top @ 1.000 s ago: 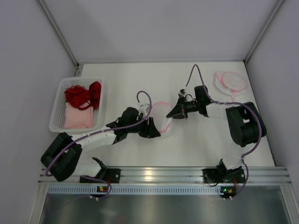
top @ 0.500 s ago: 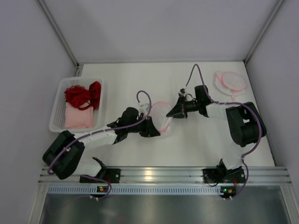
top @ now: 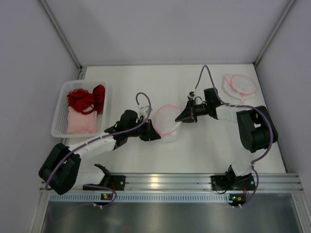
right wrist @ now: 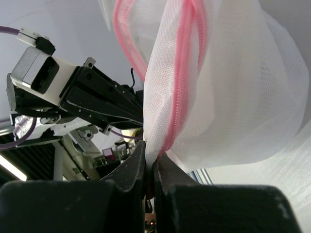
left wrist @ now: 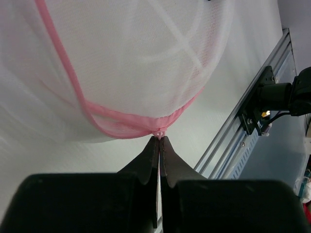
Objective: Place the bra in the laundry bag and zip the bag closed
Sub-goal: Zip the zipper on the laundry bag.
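Red lace, the crumpled bra [top: 87, 98], lies in the white slotted plastic basket [top: 58, 114] beside a folded pale pink cloth [top: 81, 122]. It is well apart from both sets of jaws and off to their left, so none of the placing is done. As far as can be judged, the work is at opening the bag, with loading and zipping left to do. Next comes the left gripper [left wrist: 159, 141], its jaws pressed together on the pink zipper trim at the near rim of the round white mesh laundry bag [top: 168, 119], which hangs just beyond its tips. On the bag's opposite side the right gripper [right wrist: 148, 154] is likewise clamped tight, pinching a fold of mesh and pink zipper tape. Between the two pinches the mouth shows as a raised pink ring. A second pink-trimmed mesh bag [top: 239, 85] lies flat, well beyond the right jaws.
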Robot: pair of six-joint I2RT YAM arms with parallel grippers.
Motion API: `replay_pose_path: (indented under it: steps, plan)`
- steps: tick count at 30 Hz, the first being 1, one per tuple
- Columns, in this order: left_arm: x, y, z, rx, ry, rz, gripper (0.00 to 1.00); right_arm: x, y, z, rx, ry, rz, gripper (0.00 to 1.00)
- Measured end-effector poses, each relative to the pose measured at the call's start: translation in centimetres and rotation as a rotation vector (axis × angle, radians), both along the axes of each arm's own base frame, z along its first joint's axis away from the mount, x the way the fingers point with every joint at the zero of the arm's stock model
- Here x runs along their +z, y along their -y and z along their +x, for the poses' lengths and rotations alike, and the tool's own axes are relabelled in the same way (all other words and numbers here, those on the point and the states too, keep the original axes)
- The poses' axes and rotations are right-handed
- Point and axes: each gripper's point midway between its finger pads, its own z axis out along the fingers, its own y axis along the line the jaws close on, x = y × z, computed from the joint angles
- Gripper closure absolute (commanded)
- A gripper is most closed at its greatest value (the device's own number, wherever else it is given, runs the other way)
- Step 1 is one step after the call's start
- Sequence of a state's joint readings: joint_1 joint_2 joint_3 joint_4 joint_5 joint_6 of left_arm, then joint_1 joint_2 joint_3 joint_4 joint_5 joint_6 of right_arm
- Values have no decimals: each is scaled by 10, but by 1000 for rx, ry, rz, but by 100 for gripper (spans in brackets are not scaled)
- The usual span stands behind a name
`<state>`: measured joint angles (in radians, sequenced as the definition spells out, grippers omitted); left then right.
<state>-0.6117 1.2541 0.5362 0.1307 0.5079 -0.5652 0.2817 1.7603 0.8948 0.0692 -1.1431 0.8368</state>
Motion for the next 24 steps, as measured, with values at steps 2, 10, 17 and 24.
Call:
replay_pose_path:
  steps: [2, 10, 17, 24]
  plan:
    - [0, -4, 2, 3, 19, 15, 100, -1, 2, 1, 2, 3, -7, 100]
    - [1, -13, 4, -44, 96, 94, 100, -1, 7, 1, 34, 36, -66, 93]
    - [4, -11, 5, -95, 90, 116, 100, 21, 12, 33, 32, 182, -145, 27]
    - [23, 5, 16, -122, 88, 84, 100, 25, 35, 31, 43, 278, -291, 31]
